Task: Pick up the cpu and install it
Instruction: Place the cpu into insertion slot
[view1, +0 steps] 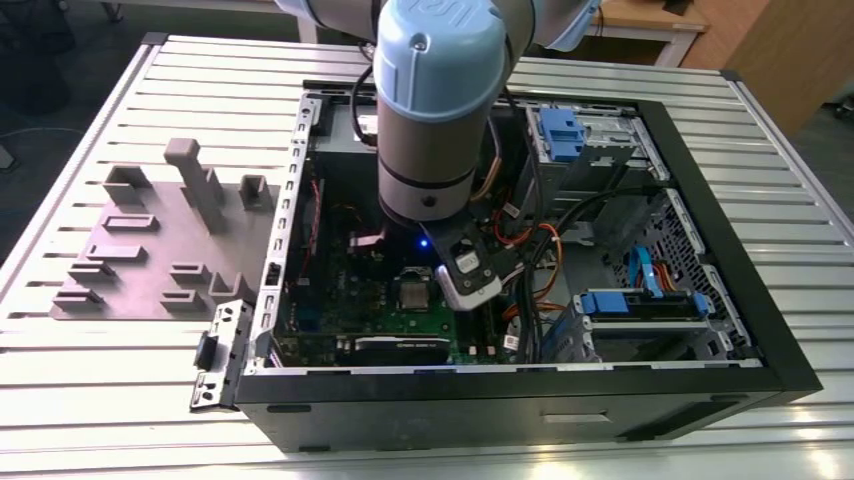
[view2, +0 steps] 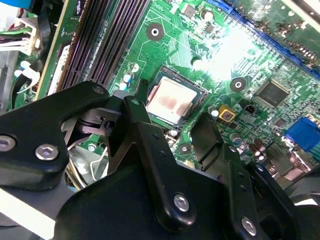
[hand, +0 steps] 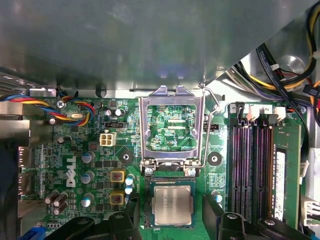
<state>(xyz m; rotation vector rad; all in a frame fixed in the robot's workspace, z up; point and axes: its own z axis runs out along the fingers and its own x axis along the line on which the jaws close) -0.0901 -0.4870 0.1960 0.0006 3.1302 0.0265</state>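
The gripper (view2: 172, 112) hung low over the motherboard (hand: 100, 165) inside the open computer case (view1: 747, 390), its two black fingers (view2: 139, 112) spread wide and gripping nothing, one on each side of the cpu (hand: 172, 204) without clearly touching it. The cpu lay flat and square in its socket, silver top up, so the placing looked done. The hinged socket load frame (hand: 171, 127) stood raised just beside it with its lever unlatched, near the memory slots (hand: 252, 165), so I judged the clamping-down not yet done
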